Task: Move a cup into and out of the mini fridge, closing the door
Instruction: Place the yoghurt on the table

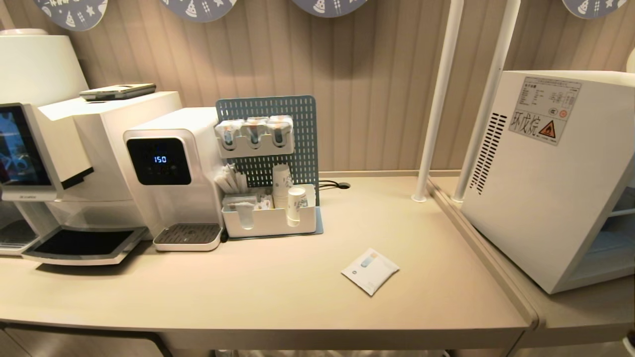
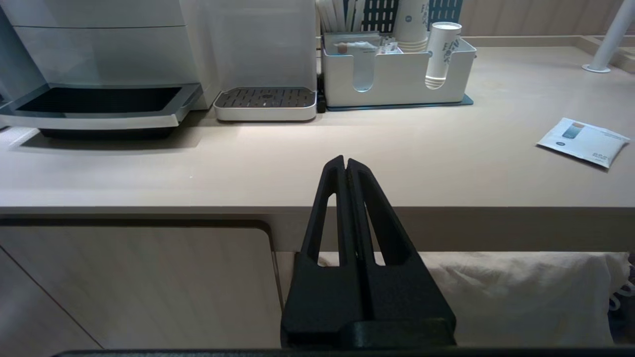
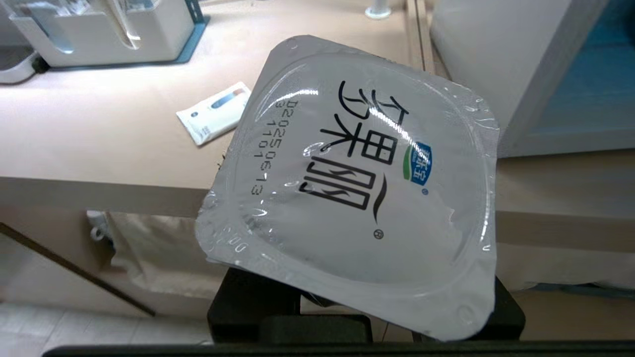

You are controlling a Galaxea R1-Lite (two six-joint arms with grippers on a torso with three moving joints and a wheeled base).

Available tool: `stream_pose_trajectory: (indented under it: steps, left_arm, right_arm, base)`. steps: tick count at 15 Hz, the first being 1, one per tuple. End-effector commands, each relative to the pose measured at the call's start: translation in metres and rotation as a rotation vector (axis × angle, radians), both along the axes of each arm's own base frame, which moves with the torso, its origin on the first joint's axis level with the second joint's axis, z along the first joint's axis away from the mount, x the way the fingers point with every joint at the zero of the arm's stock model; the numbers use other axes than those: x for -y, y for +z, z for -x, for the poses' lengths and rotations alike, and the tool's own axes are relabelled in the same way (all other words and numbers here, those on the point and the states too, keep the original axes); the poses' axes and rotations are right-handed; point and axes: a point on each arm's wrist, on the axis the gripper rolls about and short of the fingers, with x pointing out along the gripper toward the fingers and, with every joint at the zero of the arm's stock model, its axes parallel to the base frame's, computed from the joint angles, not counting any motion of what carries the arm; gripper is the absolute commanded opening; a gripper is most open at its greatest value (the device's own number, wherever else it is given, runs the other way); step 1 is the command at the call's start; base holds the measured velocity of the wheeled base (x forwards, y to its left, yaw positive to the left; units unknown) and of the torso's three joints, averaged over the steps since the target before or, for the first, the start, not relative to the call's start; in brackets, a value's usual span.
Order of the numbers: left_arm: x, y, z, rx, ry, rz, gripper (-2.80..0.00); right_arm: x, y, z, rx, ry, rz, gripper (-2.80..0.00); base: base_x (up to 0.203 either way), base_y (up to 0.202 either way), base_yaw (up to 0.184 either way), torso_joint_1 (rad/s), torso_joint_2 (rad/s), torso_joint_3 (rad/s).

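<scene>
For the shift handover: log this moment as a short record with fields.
right hand: out of the head view, holding the cup with its foil lid facing the wrist camera, at or above counter level in front of the counter
left hand: shut, empty, low in front of the counter edge
mini fridge: at the right on the counter, its side toward the head camera; shelves show past its front edge
sachet: lying flat on the counter
cup placement: not yet done
</scene>
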Motion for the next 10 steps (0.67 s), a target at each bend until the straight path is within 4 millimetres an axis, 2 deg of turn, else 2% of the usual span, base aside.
stream_pose_trajectory:
  steps: [1,5,8,10]
  left_arm:
    - [0.000,0.000,0.000,-0.001,0.000,0.001,-2.80]
    - [0.000,0.000,0.000,-0.001,0.000,0.002,-2.80]
    - [0.000,0.000,0.000,-0.001,0.000,0.000,-2.80]
    - [0.000,0.000,0.000,-0.001,0.000,0.001,-2.80]
  right_arm:
    - [-0.001,-0.003,-0.043,-0.194,0.019,-0.005,-2.80]
    - [-0.005,-0.022,-0.119,-0.317,0.117,-0.047,-2.80]
    - [-0.014,-0.054,-0.176,-0.323,0.231,-0.076,-2.80]
    - [-0.029,-0.083,-0.210,-0.310,0.299,-0.066,-2.80]
  base:
    - [0.000,0.000,0.000,0.000,0.00,0.000]
    - [0.000,0.000,0.000,0.000,0.00,0.000]
    - [0.000,0.000,0.000,0.000,0.00,0.000]
    - [0.000,0.000,0.000,0.000,0.00,0.000]
